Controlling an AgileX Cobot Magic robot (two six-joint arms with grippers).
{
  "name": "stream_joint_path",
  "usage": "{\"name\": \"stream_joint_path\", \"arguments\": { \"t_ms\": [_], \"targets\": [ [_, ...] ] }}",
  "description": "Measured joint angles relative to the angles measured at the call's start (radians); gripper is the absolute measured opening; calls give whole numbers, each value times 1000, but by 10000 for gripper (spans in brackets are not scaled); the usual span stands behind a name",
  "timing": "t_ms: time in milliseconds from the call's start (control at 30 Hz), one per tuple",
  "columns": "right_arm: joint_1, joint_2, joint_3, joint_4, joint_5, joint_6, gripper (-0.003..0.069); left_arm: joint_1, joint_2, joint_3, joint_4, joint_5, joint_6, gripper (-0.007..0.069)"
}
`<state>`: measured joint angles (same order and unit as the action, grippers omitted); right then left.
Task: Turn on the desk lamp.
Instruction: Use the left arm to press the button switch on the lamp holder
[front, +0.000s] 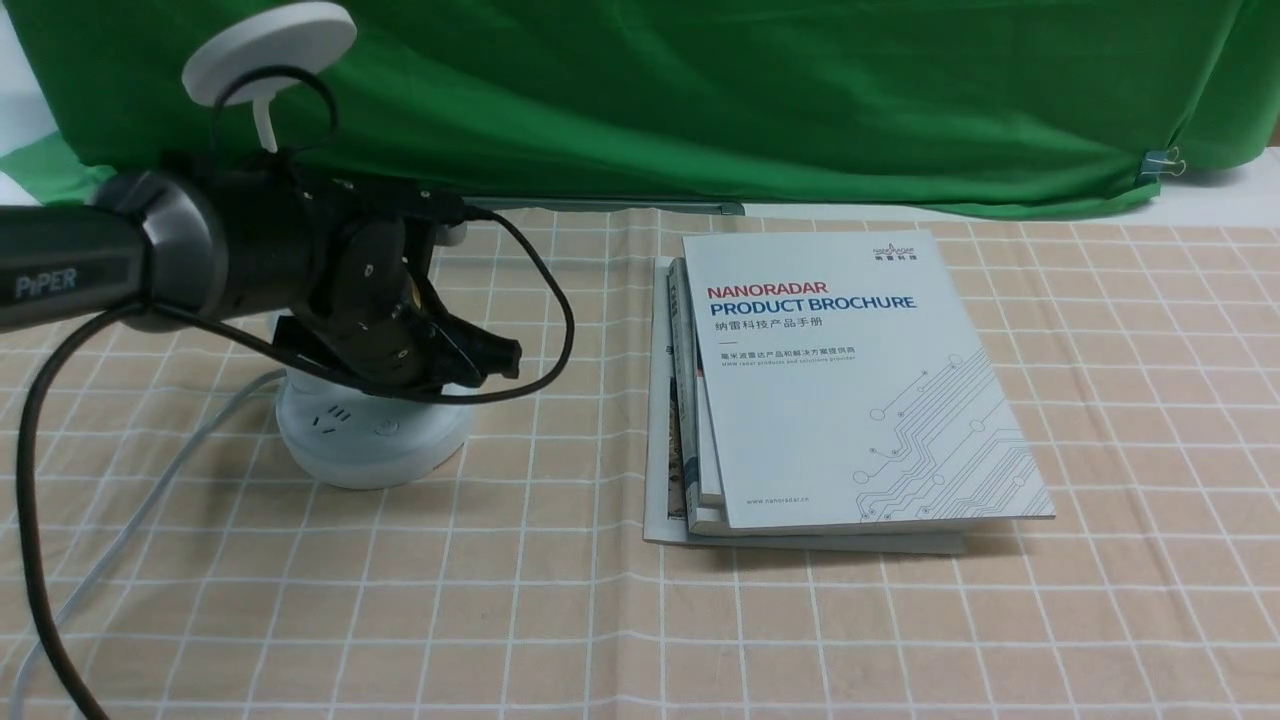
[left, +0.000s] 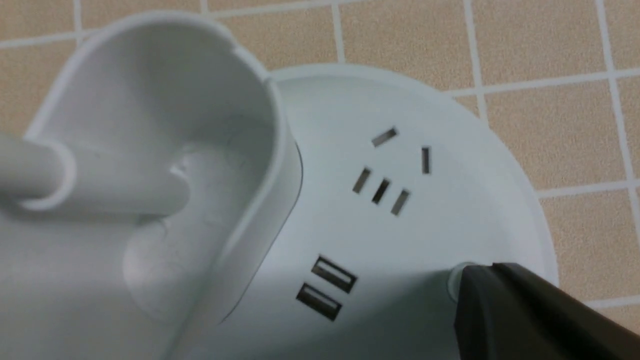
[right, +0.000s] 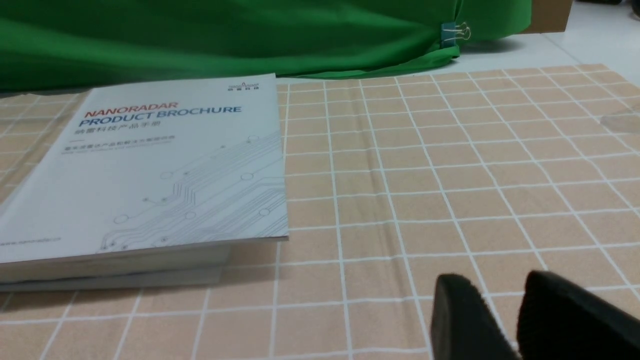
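The white desk lamp stands at the left of the table, with its disc head (front: 270, 48) up on a thin neck and its round base (front: 370, 440) on the cloth. No glow shows on the head. My left gripper (front: 503, 356) is shut and hangs low over the base. In the left wrist view its black tip (left: 475, 274) rests on a small round button (left: 454, 281) at the base's rim, beside the sockets (left: 382, 190), USB ports (left: 325, 287) and oval cup holder (left: 150, 150). My right gripper (right: 492, 282) hovers over bare cloth, empty, its jaws a narrow gap apart.
A stack of brochures (front: 850, 390) lies in the middle of the checked tablecloth and also shows in the right wrist view (right: 150, 175). The lamp's white cord (front: 130, 520) and my arm's black cable (front: 545, 330) run near the base. A green curtain (front: 700, 90) closes the back.
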<state>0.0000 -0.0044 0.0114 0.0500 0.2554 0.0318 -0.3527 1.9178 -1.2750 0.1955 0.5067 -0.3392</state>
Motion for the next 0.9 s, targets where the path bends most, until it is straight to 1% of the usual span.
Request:
{"name": "stream_joint_path", "arguments": {
  "t_ms": [267,900],
  "targets": [
    [0,0,0,0,0,0,239,0,6,-3,0,-24,-30,-1],
    [0,0,0,0,0,0,239,0,6,-6,12,-40,-37,-1]
  ]
}}
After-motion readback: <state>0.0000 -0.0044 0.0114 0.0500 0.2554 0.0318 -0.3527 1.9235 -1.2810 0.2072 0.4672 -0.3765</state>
